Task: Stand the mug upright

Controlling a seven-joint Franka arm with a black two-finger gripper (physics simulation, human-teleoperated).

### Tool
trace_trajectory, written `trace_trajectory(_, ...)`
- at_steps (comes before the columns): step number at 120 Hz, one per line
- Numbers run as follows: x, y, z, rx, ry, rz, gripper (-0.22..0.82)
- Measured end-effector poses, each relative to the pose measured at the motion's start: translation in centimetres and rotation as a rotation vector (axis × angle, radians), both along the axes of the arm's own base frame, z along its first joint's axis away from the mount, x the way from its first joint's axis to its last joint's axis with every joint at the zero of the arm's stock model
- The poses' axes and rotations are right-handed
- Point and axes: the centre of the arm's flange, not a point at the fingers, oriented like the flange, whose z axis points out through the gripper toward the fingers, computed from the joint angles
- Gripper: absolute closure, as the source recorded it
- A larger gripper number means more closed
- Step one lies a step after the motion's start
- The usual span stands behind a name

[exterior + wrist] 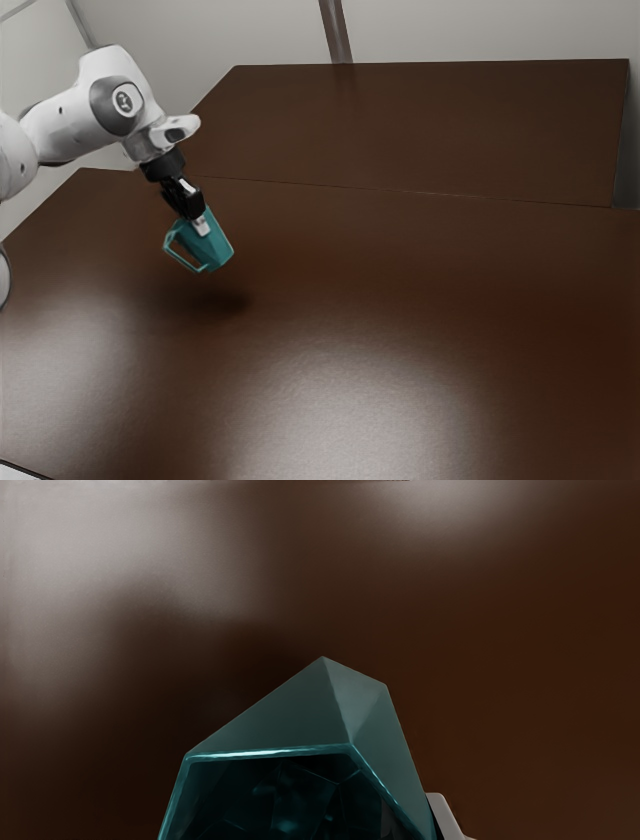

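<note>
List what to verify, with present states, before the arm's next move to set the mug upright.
1. Mug held by the pincer: ok, it hangs in the grip.
2. Mug raised off the table: ok, its shadow lies apart below it.
3. Mug upright: not ok, it is tilted.
4. Mug's base resting on the table: not ok, it is in the air.
5. Handle pointing away from the fingers: ok.
6. Grip firm enough to prevent slipping: cannot tell.

Qty: 1 mug, 1 robot arm w/ 1 gripper, 1 tbl
</note>
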Motion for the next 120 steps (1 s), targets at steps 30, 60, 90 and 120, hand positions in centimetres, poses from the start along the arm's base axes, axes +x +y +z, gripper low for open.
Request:
trace_trajectory(30, 1.0, -3.1, -1.3, 0.184, -0.059, -0.016, 0.78)
trace_trajectory(60, 1.1, -5.3, -4.7, 0.273, -0.047, -0.025, 0.78)
trace_trajectory(90, 0.8, -6.0, -9.2, 0.304, 0.018, -0.014, 0.78)
trace_trajectory(120, 0.6, -6.2, -11.3, 0.311, 0.054, 0.012, 0.72)
